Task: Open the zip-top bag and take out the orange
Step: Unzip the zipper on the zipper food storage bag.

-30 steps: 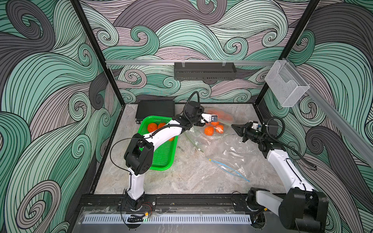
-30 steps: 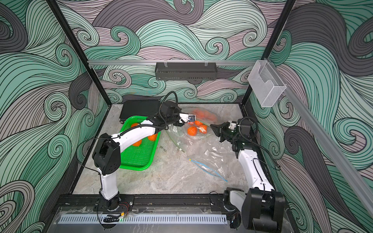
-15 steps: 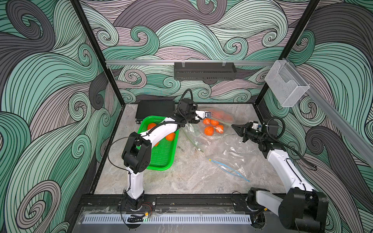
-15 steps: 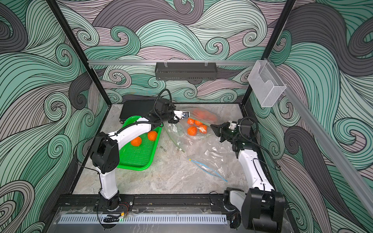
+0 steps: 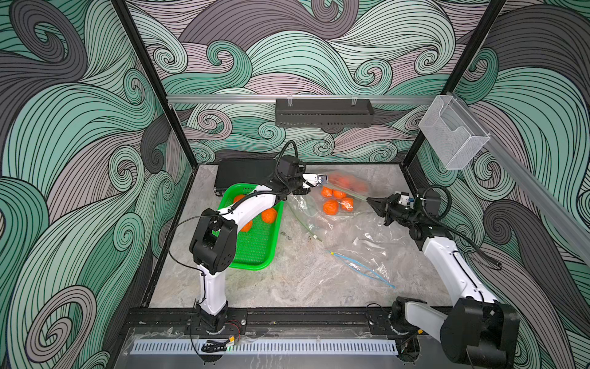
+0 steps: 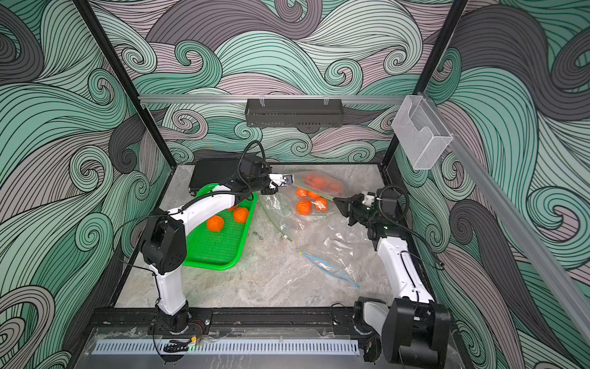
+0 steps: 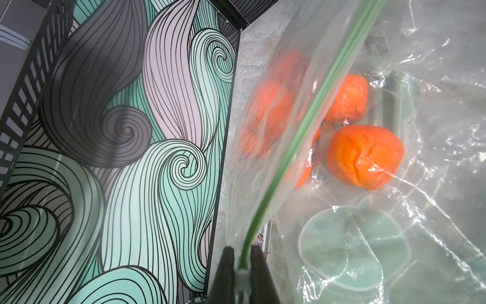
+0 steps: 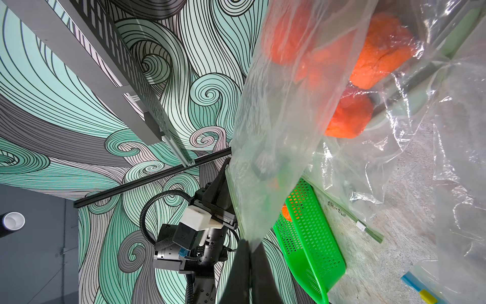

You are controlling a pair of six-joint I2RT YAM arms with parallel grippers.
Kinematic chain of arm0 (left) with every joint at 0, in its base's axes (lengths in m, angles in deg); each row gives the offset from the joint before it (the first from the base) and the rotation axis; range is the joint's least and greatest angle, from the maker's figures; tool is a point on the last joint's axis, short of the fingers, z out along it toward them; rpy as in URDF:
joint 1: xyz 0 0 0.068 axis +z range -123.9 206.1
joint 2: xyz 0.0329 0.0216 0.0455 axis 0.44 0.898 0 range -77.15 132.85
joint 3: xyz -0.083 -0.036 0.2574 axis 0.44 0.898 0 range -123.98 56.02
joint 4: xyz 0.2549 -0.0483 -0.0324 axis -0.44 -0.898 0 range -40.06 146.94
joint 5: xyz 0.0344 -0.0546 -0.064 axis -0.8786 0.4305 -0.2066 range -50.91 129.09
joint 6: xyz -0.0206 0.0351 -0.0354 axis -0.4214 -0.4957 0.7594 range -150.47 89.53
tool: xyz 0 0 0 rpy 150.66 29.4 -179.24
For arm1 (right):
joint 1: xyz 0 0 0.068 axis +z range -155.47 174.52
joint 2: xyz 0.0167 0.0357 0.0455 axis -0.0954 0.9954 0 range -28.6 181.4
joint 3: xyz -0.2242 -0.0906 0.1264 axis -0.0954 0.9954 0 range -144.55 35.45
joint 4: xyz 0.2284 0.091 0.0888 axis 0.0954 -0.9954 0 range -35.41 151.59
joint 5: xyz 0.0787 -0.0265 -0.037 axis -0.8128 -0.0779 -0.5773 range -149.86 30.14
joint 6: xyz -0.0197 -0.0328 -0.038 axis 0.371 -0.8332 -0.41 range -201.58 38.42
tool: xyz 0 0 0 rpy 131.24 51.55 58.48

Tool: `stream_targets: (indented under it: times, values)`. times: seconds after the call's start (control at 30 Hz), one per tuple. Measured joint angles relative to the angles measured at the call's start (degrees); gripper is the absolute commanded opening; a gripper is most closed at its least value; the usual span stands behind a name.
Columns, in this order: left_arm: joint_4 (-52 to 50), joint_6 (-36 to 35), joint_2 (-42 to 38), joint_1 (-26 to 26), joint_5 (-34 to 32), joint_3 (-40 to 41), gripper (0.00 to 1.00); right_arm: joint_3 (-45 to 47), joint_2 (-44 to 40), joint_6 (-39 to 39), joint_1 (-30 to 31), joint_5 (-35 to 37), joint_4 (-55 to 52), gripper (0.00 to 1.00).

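A clear zip-top bag (image 5: pixel 348 184) with a green zip strip (image 7: pixel 302 126) hangs stretched between my two grippers at the back of the table. Several oranges (image 7: pixel 365 156) show through its plastic, and in the right wrist view an orange (image 8: pixel 384 52) shows there too. My left gripper (image 5: pixel 322 180) is shut on the white zip slider (image 7: pixel 243 276) at the bag's left end. My right gripper (image 5: pixel 370 202) is shut on the bag's right corner (image 8: pixel 252 231). In both top views the zip runs as a taut line between them (image 6: pixel 314 191).
A green tray (image 5: pixel 255 252) with loose oranges (image 5: pixel 269 216) lies at the left under my left arm. A black box (image 5: pixel 242 174) stands behind it. Empty bags lie mid-table, one with a blue zip (image 5: pixel 360 266), one with a green zip (image 5: pixel 303 220).
My left gripper has slid leftward along the zip line, away from the right gripper, still shut on the slider. The right arm has stayed put.
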Motion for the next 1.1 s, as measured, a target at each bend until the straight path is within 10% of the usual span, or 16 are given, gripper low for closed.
stream_targets:
  times: [0.13, 0.23, 0.37, 0.8, 1.1]
  values:
    - [1.4, 2.6, 0.0, 0.0, 1.7, 0.0, 0.0, 0.0, 0.0, -0.4, -0.4, 0.2, -0.1, 0.05]
    - [3.6, 6.2, 0.0, -0.3, 3.3, -0.1, 0.0, -0.3, -0.2, -1.3, -0.6, 0.9, -0.1, 0.49]
    - [5.5, 9.9, 0.8, -1.7, 4.1, -3.0, 0.0, -1.3, -2.8, -4.8, -0.9, 3.8, -0.8, 0.63]
    - [8.2, 19.1, 14.6, -9.8, 4.8, -35.3, 0.0, 2.2, -21.1, -18.7, -1.2, 21.1, -11.0, 0.63]
    - [3.3, 21.9, 13.8, -10.2, 5.5, -40.0, 0.0, 2.1, -22.1, -21.1, -0.9, 19.4, -11.8, 0.63]
